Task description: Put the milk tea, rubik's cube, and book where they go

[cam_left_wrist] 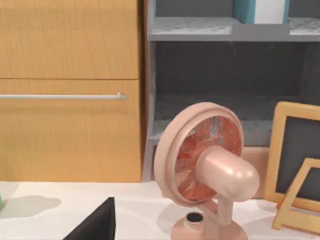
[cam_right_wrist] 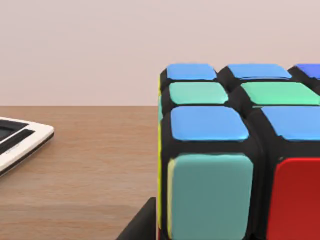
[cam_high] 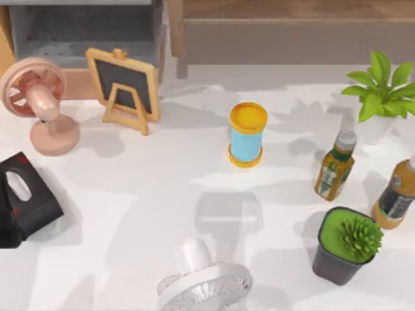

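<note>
The rubik's cube (cam_right_wrist: 235, 155) is seen in the right wrist view resting on a brown wooden surface (cam_right_wrist: 90, 170), very close in front of the right arm's camera, beside a white-edged flat object (cam_right_wrist: 20, 142) lying well apart from it on the same wood. This is judged to be the cube's place, so that part of the task appears to be done or nearly done. A dark edge is seen just below the cube; whether the right end effector is spread or pinching the cube cannot be told.

On the white desk (cam_high: 130, 214) in the top view, a blue hourglass-like cylinder with yellow caps, not the milk tea, is seen standing upright near the middle. The book cannot be identified with certainty; a teal and white spine (cam_left_wrist: 260, 11) is seen on an upper grey shelf (cam_left_wrist: 200, 27) in the left wrist view.

The left arm is held facing a pink fan (cam_left_wrist: 207, 167) at the desk's left; its end effector's state cannot be told.
</note>
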Available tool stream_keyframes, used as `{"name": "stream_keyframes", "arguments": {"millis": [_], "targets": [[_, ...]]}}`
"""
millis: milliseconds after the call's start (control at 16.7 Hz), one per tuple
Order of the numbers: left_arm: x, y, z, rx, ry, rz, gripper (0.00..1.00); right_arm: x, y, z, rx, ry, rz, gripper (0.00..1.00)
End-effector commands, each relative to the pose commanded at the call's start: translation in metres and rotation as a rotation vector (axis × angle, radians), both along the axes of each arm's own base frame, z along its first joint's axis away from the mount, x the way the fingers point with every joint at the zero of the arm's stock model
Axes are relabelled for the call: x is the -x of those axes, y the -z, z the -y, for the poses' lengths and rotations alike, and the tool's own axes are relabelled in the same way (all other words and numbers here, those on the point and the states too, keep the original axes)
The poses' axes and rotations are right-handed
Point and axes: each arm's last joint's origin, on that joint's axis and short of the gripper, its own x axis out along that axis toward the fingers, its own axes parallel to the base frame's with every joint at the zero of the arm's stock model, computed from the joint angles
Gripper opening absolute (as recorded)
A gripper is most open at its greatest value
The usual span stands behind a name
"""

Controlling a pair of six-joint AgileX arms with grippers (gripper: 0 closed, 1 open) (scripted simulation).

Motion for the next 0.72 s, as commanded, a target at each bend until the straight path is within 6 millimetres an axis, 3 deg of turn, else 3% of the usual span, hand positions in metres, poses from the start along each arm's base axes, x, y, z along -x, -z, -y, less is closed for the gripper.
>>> {"name": "stream_keyframes", "arguments": {"millis": [240,720], "targets": [[0.0000,0.0000,0.0000,0.000,0.000,0.000,1.00,0.0000,0.0000,0.0000,0.000,0.000,0.000,0.98],[0.0000,0.0000,0.0000,0.000,0.000,0.000,1.00,0.0000,0.0000,0.0000,0.000,0.000,0.000,1.00]]}}
